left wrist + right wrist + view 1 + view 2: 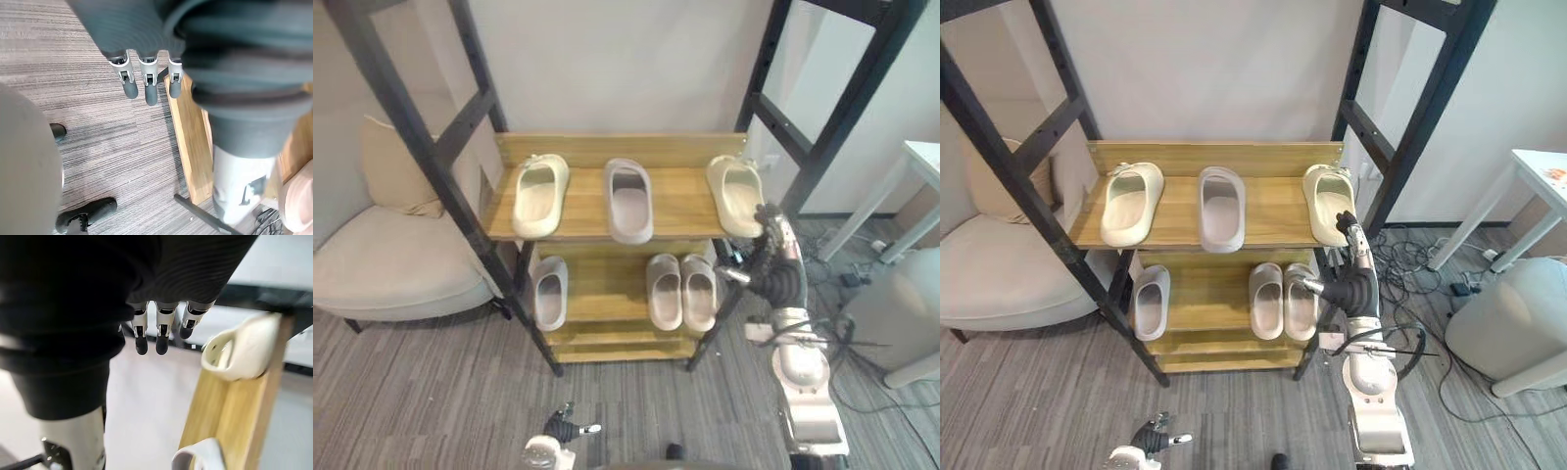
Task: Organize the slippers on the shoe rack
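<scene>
"While you stood by the shelves, did you watch the hands at all?"

"I did. At the bottom of the frame the left hand (563,428) hung low over the grey floor (431,392), its fingers (146,83) straight and carrying nothing. Higher up, right of centre, the right hand (775,245) was beside the front right post of the shoe rack (607,147), fingers (161,335) loosely extended and empty too."

"And the slippers?"

"All on the rack. On the lower shelf, a single pale slipper (549,292) lay at the left and a pale pair (681,291) side by side at the right. On the upper shelf were a cream slipper (540,194) at the left, a grey slipper (628,199) in the middle, and the other cream slipper (736,194) at the far right, near the front corner and just beside those fingertips."

"What worried you?"

"That last one. I judged a sideways reach could nudge it off the corner instead of gripping it, or the hand could catch the black post. Its mate lay well apart, so carrying it across might knock the grey one."
</scene>
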